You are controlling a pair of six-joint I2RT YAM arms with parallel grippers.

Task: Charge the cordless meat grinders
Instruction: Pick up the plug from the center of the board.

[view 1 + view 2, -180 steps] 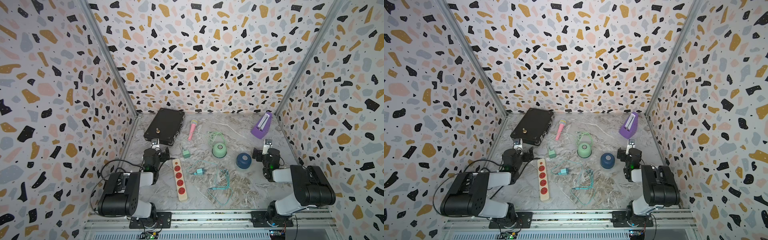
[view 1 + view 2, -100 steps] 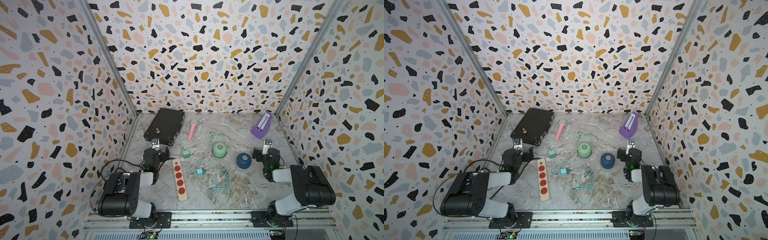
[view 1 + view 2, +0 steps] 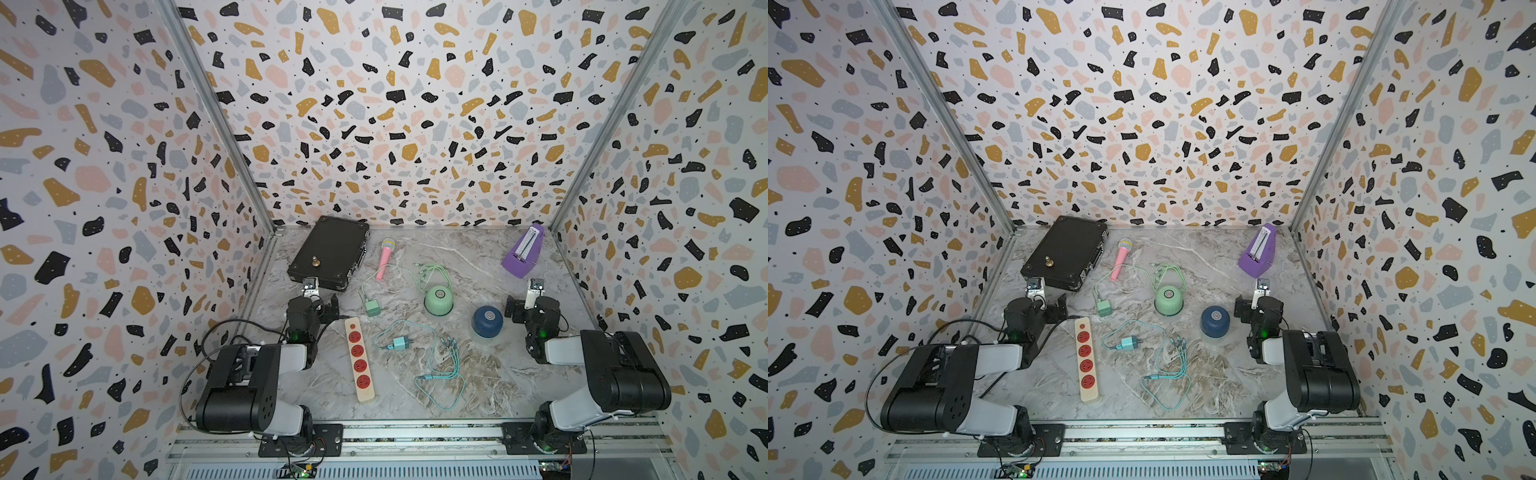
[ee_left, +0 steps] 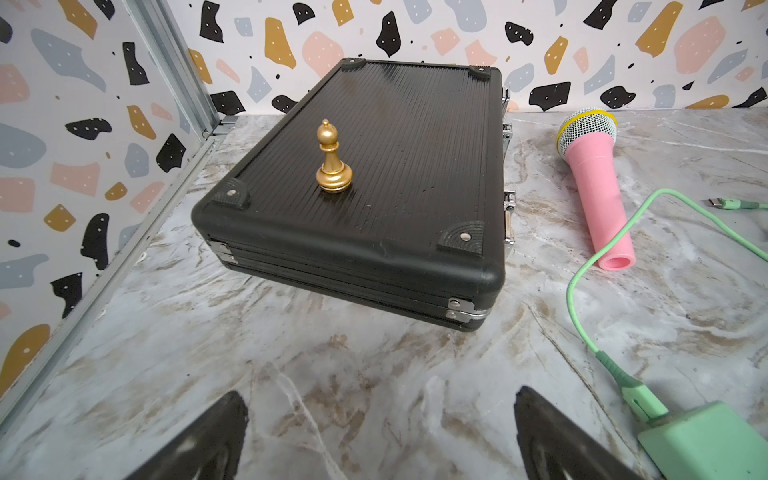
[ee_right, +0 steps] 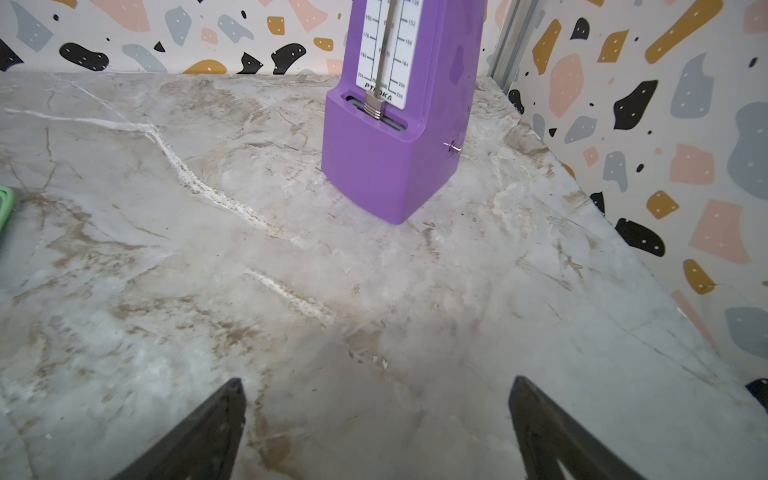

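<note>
Both hands rest empty with fingers spread: the left hand (image 4: 380, 411) faces the black case (image 4: 415, 145), the right hand (image 5: 376, 395) faces the purple metronome (image 5: 374, 158). The mint grinder (image 3: 438, 298) and the navy grinder (image 3: 486, 322) stand upright mid-worktop. Probable first step: seat the teal adapter (image 3: 400, 343) squarely in the power strip (image 3: 360, 361), then route one connector to each grinder. The marbled worktop (image 3: 498, 382) is flat. Terrazzo-patterned walls (image 3: 415, 104) enclose three sides.
</note>
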